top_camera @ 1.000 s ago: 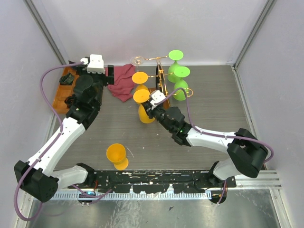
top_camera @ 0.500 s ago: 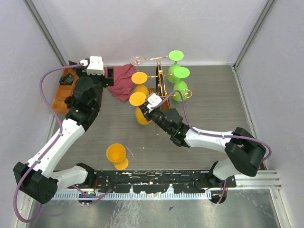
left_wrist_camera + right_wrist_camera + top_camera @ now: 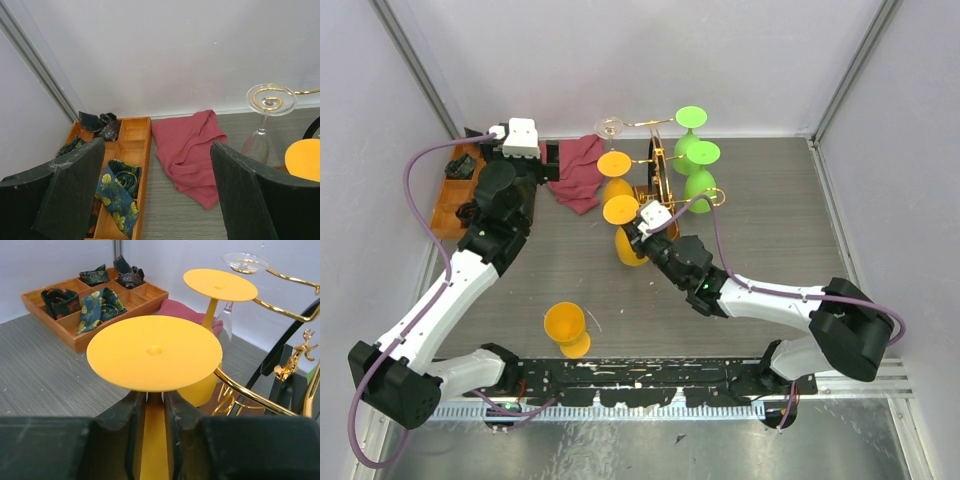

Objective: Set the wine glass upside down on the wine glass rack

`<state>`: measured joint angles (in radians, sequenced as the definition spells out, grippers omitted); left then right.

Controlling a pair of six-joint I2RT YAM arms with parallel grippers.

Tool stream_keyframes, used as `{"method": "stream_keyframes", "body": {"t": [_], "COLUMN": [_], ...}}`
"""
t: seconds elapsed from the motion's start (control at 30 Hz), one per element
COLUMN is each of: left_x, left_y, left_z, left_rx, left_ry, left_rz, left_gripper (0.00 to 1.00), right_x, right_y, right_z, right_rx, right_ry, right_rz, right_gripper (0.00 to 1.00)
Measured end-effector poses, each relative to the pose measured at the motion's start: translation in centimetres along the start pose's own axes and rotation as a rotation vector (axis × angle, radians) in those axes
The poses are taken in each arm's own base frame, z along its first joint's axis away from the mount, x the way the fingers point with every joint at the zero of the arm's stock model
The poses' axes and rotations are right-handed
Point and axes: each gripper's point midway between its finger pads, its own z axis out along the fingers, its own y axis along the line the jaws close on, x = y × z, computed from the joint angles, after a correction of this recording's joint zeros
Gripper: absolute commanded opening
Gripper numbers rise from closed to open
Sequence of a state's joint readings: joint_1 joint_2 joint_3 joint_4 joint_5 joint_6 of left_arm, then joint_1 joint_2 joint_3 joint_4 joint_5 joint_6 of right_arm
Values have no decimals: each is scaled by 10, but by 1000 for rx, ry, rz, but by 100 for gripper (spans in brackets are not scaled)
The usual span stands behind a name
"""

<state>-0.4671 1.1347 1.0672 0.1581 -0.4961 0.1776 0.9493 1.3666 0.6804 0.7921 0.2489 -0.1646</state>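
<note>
At 8 o'clock of wine glass rack (image 3: 659, 172), right tool (image 3: 154, 407) pinching inverted wine glass (image 3: 154, 352) stem, left tool (image 3: 157, 190) wide open, empty.

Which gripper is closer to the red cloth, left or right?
Left. The left gripper hovers open just beside the red cloth, facing it. The right gripper is farther, at the rack, fingers shut on an orange wine glass.

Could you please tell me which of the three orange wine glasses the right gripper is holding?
The inverted orange glass at the rack's near side, stem pinched in the right gripper; the other two are ungripped.
</note>
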Motion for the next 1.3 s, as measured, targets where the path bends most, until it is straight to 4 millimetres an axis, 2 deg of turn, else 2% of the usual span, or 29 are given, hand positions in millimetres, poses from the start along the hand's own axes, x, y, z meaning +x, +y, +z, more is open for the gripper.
{"method": "stream_keyframes", "body": {"t": [0.1,0.23,0.57,0.87,1.07,1.3], "left_x": [0,1,10,11,19,42], "left_y": [0,0,4,17,23,29], "left_z": [0,0,-4,-11,-6,1], "left_rx": [0,-1,-12,-55,-82,-104], "left_ry": [0,4,43,112,188,303], "left_rz": [-3,-5,15,45,27,2], "left_gripper": [93,94,95,98,99,99], "right_x": [3,16,10,3,-21,-71], "right_y": [-4,-8,-25,-50,-62,-69], "right_z": [-2,-7,-29,-70,-83,-82], "right_rx": [19,43,116,191,230,260], "right_ry": [19,68,107,228,301,298], "right_rz": [2,-3,8,-4,-2,40], "right_gripper": [46,54,55,55,55,55]}}
